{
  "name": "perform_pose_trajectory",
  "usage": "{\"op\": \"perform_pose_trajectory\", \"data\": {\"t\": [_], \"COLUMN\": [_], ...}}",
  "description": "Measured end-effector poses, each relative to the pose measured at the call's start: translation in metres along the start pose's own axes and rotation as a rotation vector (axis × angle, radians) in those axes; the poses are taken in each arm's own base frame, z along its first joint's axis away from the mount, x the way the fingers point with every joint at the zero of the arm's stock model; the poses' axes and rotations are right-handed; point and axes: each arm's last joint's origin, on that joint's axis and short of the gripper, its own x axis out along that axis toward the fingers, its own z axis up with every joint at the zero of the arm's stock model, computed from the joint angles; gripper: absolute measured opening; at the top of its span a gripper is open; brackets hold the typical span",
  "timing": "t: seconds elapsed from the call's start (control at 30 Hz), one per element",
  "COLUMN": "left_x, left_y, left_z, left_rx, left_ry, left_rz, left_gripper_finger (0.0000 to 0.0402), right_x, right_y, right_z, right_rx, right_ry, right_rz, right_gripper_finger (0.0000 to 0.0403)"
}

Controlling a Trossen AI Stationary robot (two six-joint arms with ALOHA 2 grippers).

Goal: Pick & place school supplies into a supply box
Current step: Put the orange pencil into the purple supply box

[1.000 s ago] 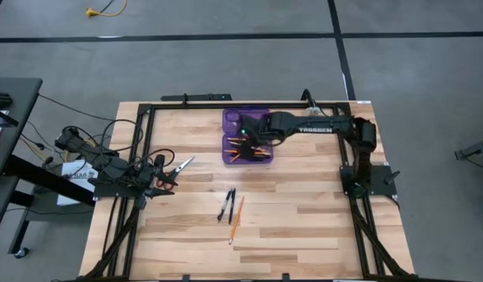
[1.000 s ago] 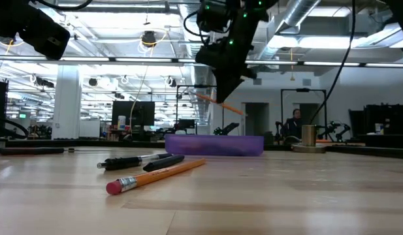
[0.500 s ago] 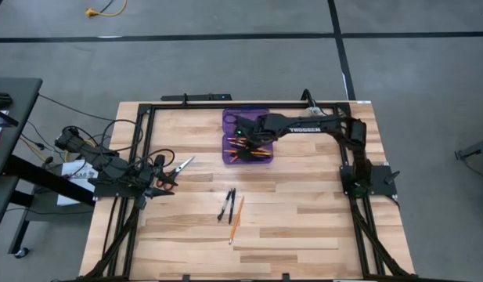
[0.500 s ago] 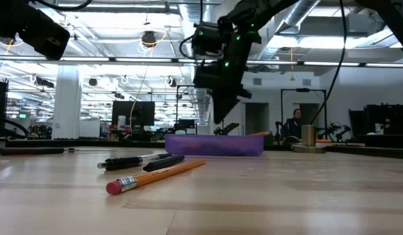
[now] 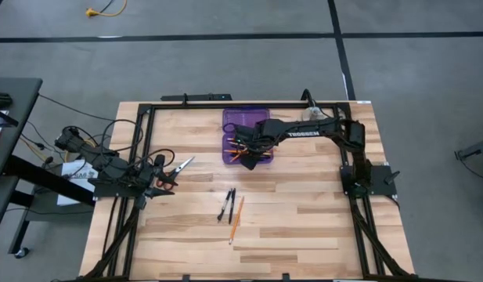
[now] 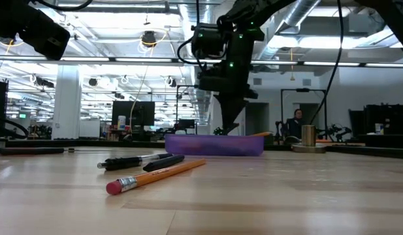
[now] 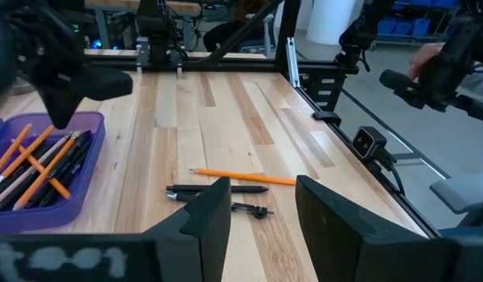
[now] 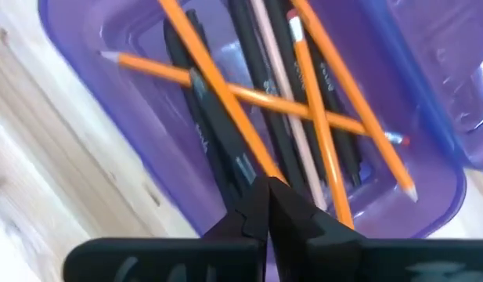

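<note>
The supply box (image 5: pixel 228 117) is a translucent purple case lying open at the table's far middle. Its near half holds several orange pencils, black pens and a pale pencil (image 8: pixel 276 102). My right gripper (image 5: pixel 245 147) (image 6: pixel 228 126) points down into that half, shut on an orange pencil (image 8: pixel 202 74). Two black pens (image 5: pixel 227 205) and an orange pencil (image 5: pixel 236 219) lie flat on the table's near middle. Red-handled scissors (image 5: pixel 174 168) lie by my left gripper (image 7: pixel 261 211), which stands open at the left edge with nothing between its fingers. My right gripper pinches the orange pencil (image 8: pixel 243 153) between its two fingertips, which come from above and point down. The pencil runs out from the tips, slanting across the other pens and pencils in the box. The fingers hide the rest of its length.
A round silver metal object (image 6: pixel 309 137) stands at the table's far right corner. A black frame runs along the table's left, far and right edges (image 5: pixel 139 141). Bare wood lies between the box and the loose pens.
My right gripper has gone down toward the box and tipped steeper, staying shut. The orange pencil that hung slanting in the air above the box now sits down inside it among the others.
</note>
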Motion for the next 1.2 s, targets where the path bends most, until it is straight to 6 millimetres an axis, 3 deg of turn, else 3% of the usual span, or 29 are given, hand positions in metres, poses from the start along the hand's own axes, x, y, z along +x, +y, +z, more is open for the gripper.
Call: {"op": "perform_pose_trajectory", "data": {"t": [0.27,0.57,1.2], "left_x": [0.000,0.000,0.000], "left_y": [0.000,0.000,0.000], "left_z": [0.000,0.000,0.000], "left_rx": [0.000,0.000,0.000], "left_ry": [0.000,0.000,0.000], "left_rz": [0.000,0.001,0.001], "left_gripper_finger": [0.0132,0.0132,0.0132], "right_x": [-0.001,0.000,0.004], "right_y": [-0.015,-0.012,-0.007], "right_z": [-0.013,-0.008,-0.007], "right_rx": [0.083,0.058,0.034], "right_ry": [0.128,0.083,0.067], "right_rz": [-0.164,-0.114,-0.110], "right_gripper_finger": [0.0000,0.0008,0.0195]}}
